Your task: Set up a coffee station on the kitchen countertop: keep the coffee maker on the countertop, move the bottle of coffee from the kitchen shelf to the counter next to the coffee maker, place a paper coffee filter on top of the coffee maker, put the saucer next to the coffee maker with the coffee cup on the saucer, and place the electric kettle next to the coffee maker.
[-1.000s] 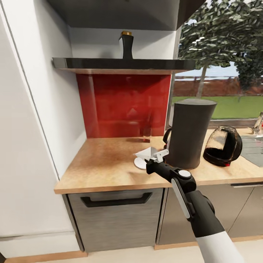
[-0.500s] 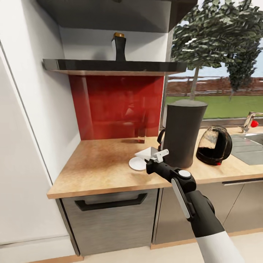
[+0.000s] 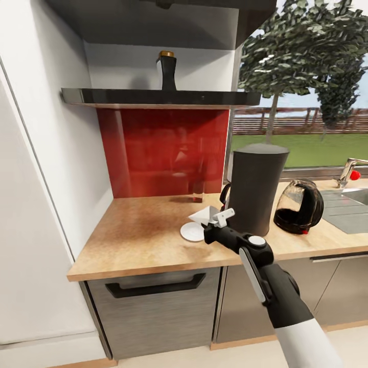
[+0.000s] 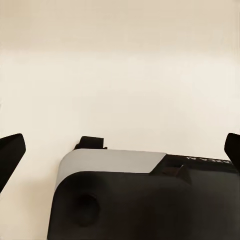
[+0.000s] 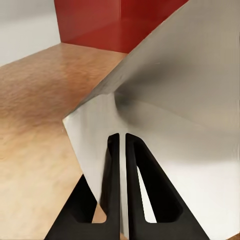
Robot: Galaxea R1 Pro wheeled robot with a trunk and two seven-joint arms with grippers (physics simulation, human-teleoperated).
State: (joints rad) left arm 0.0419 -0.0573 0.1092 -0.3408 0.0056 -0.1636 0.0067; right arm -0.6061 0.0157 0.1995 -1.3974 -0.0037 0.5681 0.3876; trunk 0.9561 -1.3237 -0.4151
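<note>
bright, even daylight via window (image 3: 306, 102) (soft shadows), slight blur, no glare.

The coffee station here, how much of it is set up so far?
Partly. The coffee maker stands on the countertop with the electric kettle beside it and the saucer nearby. The right gripper holds the paper coffee filter, not yet on the maker. The bottle of coffee remains on the shelf; I see no cup.

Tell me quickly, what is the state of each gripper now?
Left gripper: open, holding nothing.
Right gripper: closed on the paper coffee filter.
</note>
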